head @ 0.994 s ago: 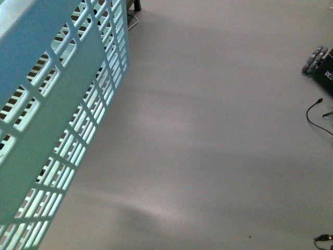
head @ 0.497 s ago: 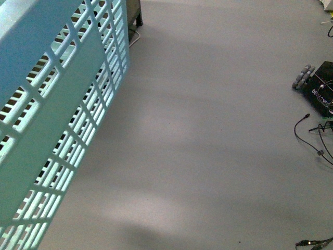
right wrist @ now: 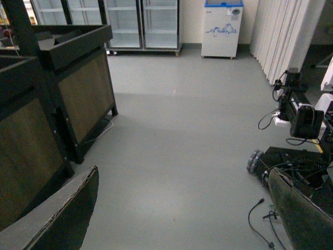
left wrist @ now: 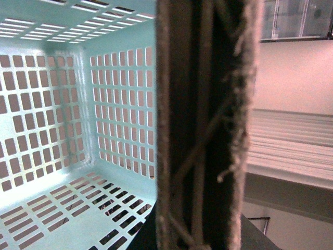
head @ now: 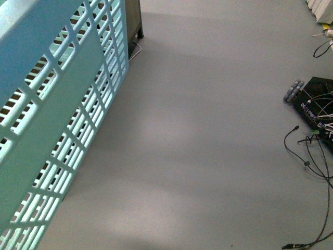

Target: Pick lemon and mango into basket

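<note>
Black wheeled base (head: 315, 101) has slid in, well right of the basket (head: 52, 104). Can't tell on the left gripper (left wrist: 203, 130); right gripper (right wrist: 183, 171) is spread, empty. No lemon in sight, so finding it comes next, I reckon.

front: dim, bluish; soft pale patches on floor (head: 208, 130) beside basket (head: 47, 120), its slots glowing | left wrist: pinkish cast; dark bar (left wrist: 208, 130) before basket blurred | right wrist: even light, sharp

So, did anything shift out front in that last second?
The view itself shifted. The black wheeled device and its cables slid lower and leftward in the picture, with more of them showing. The dark cabinet came further into view at the top. The basket kept its place in the frame. Nothing was visibly grasped or released.
</note>
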